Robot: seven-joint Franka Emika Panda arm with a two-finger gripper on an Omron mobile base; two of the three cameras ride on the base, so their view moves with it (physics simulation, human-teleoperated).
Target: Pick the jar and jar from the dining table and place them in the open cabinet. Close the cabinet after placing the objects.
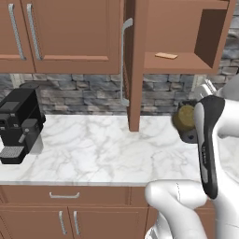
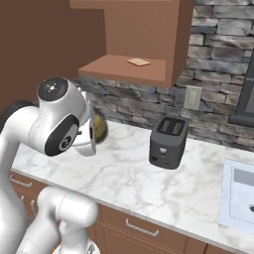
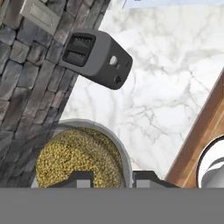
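- The jar (image 3: pixel 76 159) sits in the hand (image 3: pixel 113 178), above the table (image 1: pixel 93 149).
- The toaster (image 2: pixel 168 141) stands on the table, right of the jar.
- The open cabinet (image 1: pixel 182 60) hangs above.
- The coffee machine (image 1: pixel 18 123) stands far left.

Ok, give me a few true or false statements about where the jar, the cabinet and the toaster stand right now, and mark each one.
1. The gripper holds a jar with olive-green filling. True.
2. The jar already stands on the cabinet shelf. False: it is carried in the air over the counter, below the shelf.
3. The cabinet door is closed. False: it stands open, edge-on.
4. A small flat tan thing lies on the shelf. True.
5. The toaster sits inside the cabinet. False: it stands on the counter.
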